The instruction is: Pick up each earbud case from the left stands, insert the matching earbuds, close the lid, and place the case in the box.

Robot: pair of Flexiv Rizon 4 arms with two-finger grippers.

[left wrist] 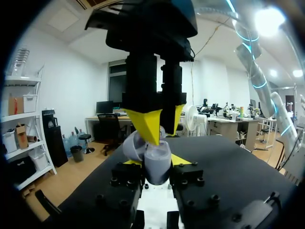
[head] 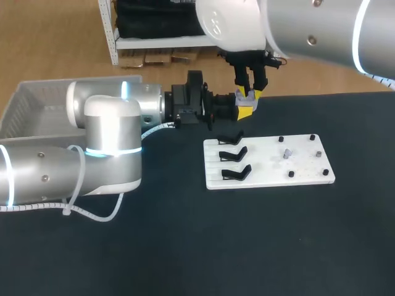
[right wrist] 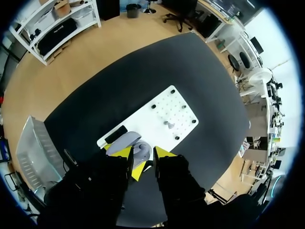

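A grey earbud case (left wrist: 157,164) with its lid up is held between the fingers of my left gripper (left wrist: 157,161), which is shut on it above the table's far edge. In the head view the case (head: 242,95) shows at the tip of the left gripper (head: 245,111). My right gripper (head: 253,91) comes down from above onto the open case. Its yellow fingertips (left wrist: 147,126) stand slightly apart, and I see the case between them. From the right wrist, the case (right wrist: 136,149) lies right under the right gripper (right wrist: 143,157). Two small grey earbuds stand on the white plate (head: 308,169).
Three empty black stands (head: 233,157) sit on the plate's left side, with black pegs (head: 290,174) around the right part. A clear plastic box (head: 24,105) stands at the table's far left, also visible as the box (right wrist: 35,152) beside the left arm.
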